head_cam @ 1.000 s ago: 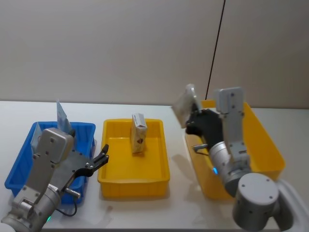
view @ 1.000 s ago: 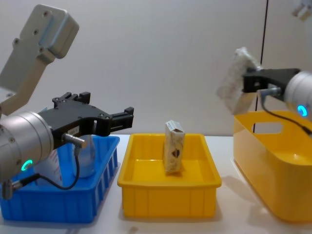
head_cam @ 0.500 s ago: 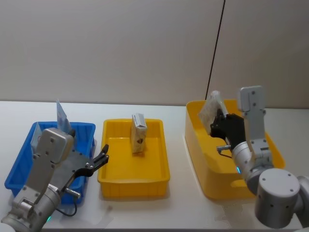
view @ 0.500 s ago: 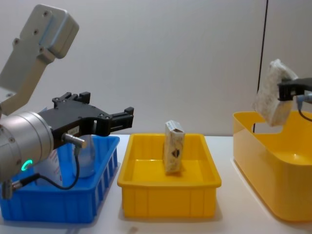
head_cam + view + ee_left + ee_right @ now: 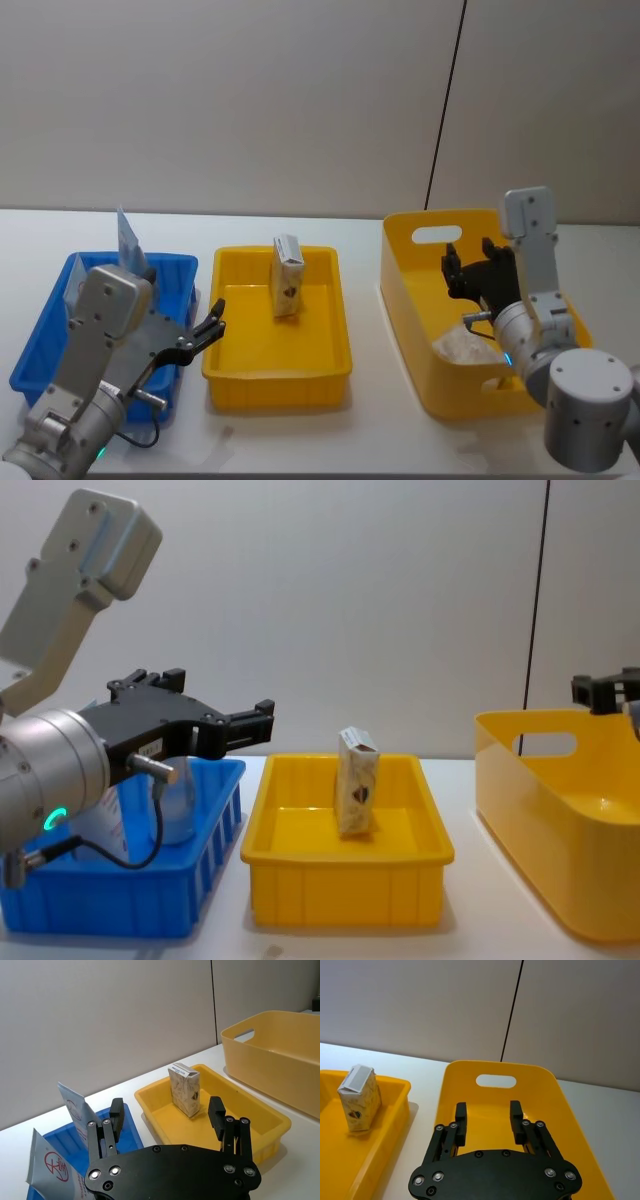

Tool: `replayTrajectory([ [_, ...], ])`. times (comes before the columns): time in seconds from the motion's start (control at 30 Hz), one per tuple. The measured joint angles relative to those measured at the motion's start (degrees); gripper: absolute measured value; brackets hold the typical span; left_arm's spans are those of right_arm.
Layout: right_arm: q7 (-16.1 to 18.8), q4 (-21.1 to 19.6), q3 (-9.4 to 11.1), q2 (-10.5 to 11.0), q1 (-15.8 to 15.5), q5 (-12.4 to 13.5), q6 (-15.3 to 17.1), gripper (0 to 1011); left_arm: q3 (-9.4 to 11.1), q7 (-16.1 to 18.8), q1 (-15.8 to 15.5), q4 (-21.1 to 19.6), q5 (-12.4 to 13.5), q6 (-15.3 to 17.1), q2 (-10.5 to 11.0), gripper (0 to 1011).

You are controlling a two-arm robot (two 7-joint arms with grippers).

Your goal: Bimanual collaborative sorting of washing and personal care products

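Released from the right end effector (image 5: 470,266), the pale pouch (image 5: 461,346) now lies on the floor of the deep yellow bin (image 5: 408,330) instead of hanging above its rim. That end effector hovers over the bin, its fingers about half open and empty. The left end effector (image 5: 213,321) has not shifted. It is open wide at the right edge of the blue bin (image 5: 38,345), where the squeeze tubes (image 5: 127,238) stand. A cream packet (image 5: 287,277) stands upright in the shallow yellow tray (image 5: 278,368) on the table (image 5: 370,425).

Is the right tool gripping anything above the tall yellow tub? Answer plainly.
No, the right tool is open and empty above the tub; a pale packet lies inside.
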Motion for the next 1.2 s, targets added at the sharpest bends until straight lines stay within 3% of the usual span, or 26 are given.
replayTrajectory([
  [0.13,0.28,0.15,0.19,0.07,0.03,-0.08,0.25,558,0.00,0.00,0.00,0.00,0.00,0.00,0.00,1002],
  [0.27,0.75,0.09,0.38,0.08,-0.02,-0.09,0.18,725,0.00,0.00,0.00,0.00,0.00,0.00,0.00,1002],
  [0.57,3.83,-1.65,0.70,0.32,-1.13,1.14,-2.39,988,0.00,0.00,0.00,0.00,0.00,0.00,0.00,1001],
  [0.87,6.71,-3.88,0.85,0.40,-2.37,2.58,-4.73,1004,-0.23,0.25,0.18,-0.05,0.10,0.18,-0.04,1001],
  [1.2,8.35,-5.17,0.94,0.40,-3.11,3.47,-6.03,1004,-2.13,2.57,1.45,-0.84,0.39,2.02,-0.28,1001],
])
